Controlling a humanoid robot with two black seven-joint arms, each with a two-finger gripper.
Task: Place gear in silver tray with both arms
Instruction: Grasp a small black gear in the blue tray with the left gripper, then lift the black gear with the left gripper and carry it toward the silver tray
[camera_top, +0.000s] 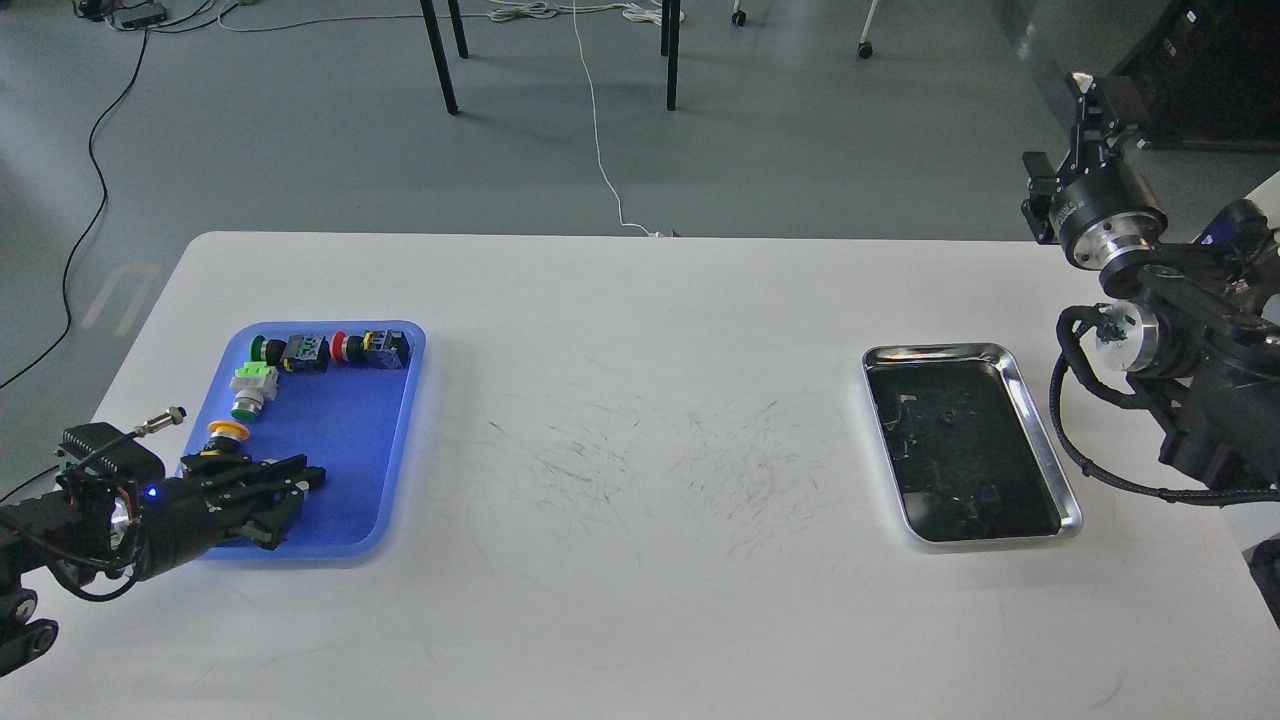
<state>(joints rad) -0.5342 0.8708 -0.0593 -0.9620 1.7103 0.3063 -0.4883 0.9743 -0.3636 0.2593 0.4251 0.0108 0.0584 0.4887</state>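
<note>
Hovering low over the near end of the blue tray, your left gripper shows fingers nearly together around nothing you can make out, likely closing on a part hidden at its fingertips. Your right gripper sits raised off the table's far right corner; its jaws can't be told. The silver tray lies well apart across open scuffed table, seemingly empty.

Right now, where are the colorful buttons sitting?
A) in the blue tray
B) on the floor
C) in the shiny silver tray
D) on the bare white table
A: the colorful buttons sit along the far and left sides of the blue tray, while the silver tray across the table holds none of them.
</note>
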